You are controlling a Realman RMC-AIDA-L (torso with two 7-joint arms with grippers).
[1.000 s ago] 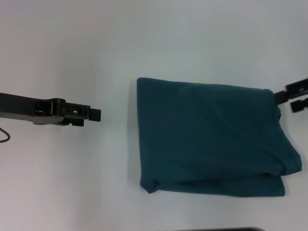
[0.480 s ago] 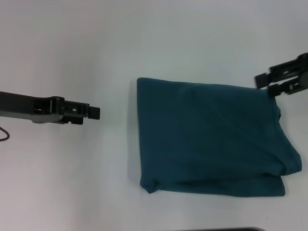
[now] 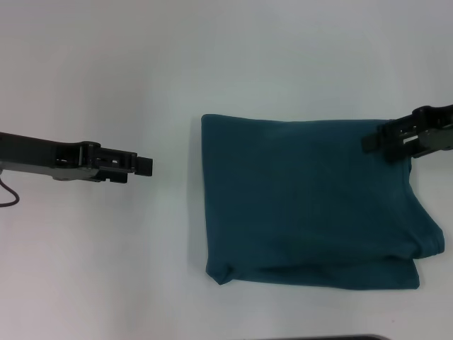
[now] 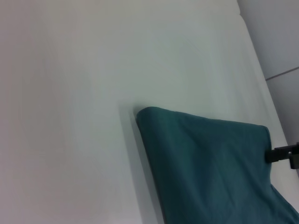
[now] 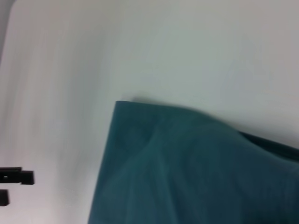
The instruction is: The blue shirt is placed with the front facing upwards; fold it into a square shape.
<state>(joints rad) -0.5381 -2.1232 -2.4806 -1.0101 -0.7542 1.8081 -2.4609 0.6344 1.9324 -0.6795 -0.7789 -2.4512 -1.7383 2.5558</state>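
At the right gripper (image 3: 375, 144) we see two dark fingertips stacked close together with a thin gap between them, poised over the far right corner of the blue shirt (image 3: 308, 202); we cannot tell whether they pinch any cloth. The right arm reaches in from the right edge of the head view, and its body overlaps the shirt's far right edge.

At the left gripper (image 3: 145, 166) the tip appears as a single dark block, and we cannot tell whether its fingers are spread or pressed together. It hangs over bare table (image 3: 106, 71), well apart from the shirt's left edge, with the left arm stretching in from the left side of the head view.

The shirt lies on the white table, right of centre, folded into a roughly square bundle with stacked layers showing along its near and right edges. Its left edge is straight; the near left corner is slightly rumpled. In the left wrist view the shirt (image 4: 215, 163) shows its far left corner, and the right gripper's tip (image 4: 282, 155) sits at the opposite far corner.
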